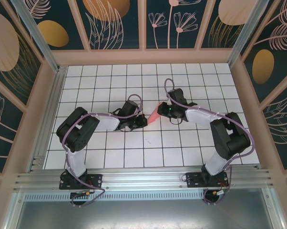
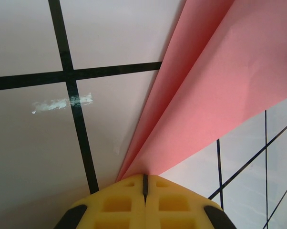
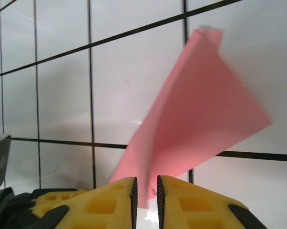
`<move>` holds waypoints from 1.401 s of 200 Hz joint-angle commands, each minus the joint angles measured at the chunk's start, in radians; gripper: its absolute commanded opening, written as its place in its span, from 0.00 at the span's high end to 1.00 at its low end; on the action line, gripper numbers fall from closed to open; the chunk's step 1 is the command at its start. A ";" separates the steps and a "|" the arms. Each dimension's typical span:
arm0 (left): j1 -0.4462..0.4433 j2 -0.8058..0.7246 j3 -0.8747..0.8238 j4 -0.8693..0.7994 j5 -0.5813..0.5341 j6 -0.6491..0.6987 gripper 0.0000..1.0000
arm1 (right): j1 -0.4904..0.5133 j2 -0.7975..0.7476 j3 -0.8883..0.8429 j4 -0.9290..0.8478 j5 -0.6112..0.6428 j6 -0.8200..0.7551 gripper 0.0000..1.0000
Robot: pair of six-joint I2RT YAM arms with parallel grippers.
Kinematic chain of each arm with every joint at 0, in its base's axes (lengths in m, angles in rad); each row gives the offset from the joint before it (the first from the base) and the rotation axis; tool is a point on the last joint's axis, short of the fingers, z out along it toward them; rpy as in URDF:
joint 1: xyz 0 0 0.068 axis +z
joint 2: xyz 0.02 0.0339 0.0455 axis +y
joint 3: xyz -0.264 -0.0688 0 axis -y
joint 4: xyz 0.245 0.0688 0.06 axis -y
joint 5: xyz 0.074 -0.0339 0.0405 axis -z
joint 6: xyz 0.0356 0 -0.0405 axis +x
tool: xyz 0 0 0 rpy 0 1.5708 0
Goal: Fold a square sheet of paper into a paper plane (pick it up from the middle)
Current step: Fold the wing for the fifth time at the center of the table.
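Note:
The paper plane [image 1: 154, 113], pink-red paper folded into a narrow pointed shape, hangs above the middle of the table between both grippers. My left gripper [image 1: 142, 120] is shut on its lower left end. In the left wrist view the folded layers [image 2: 215, 86] fan out up and right from the shut yellow jaws of my left gripper [image 2: 144, 179]. My right gripper [image 1: 163, 110] is at the paper's right side. In the right wrist view my right gripper [image 3: 146, 188] stands slightly open, with the blurred paper [image 3: 196, 119] running loosely through the gap.
The white gridded table [image 1: 110, 148] has free tiles all around the two grippers. A wooden frame [image 1: 143, 56] and aluminium posts wall it in. A pale scuff [image 2: 62, 103] marks one grid line. Part of the left gripper's dark body [image 3: 0, 205] shows low left.

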 commanded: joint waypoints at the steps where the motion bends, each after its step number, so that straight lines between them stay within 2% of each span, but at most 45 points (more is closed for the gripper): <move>1: -0.003 0.068 -0.034 -0.132 -0.050 0.021 1.00 | 0.048 -0.001 0.027 0.025 0.032 0.058 0.84; 19: -0.003 0.071 -0.037 -0.125 -0.048 0.014 1.00 | 0.049 0.043 0.049 0.019 0.032 0.094 0.92; 49: -0.002 0.070 -0.041 -0.116 -0.041 0.007 1.00 | 0.090 0.096 0.076 0.015 0.033 0.125 0.94; 64: -0.003 0.070 -0.040 -0.116 -0.040 0.007 1.00 | 0.107 0.085 0.079 -0.001 0.093 0.145 0.94; 77: -0.003 0.070 -0.039 -0.116 -0.041 0.007 1.00 | 0.107 0.046 0.065 -0.009 0.164 0.164 0.91; 103: -0.003 0.071 -0.038 -0.115 -0.040 0.007 1.00 | 0.101 -0.062 0.035 -0.050 0.345 0.205 0.77; 121: -0.002 0.070 -0.039 -0.116 -0.041 0.008 1.00 | 0.094 -0.123 0.012 -0.054 0.400 0.207 0.70; 147: -0.002 0.074 -0.040 -0.114 -0.040 0.009 1.00 | 0.103 -0.123 0.019 -0.017 0.292 0.156 0.71; 180: -0.003 0.079 -0.039 -0.110 -0.040 0.004 1.00 | 0.117 -0.014 0.068 -0.016 0.166 0.159 0.86; 199: -0.003 0.079 -0.040 -0.110 -0.039 0.000 1.00 | 0.124 0.041 0.081 0.004 0.118 0.169 0.90; 280: -0.003 0.073 -0.045 -0.107 -0.038 -0.002 1.00 | 0.126 0.205 0.094 0.087 -0.072 0.224 0.92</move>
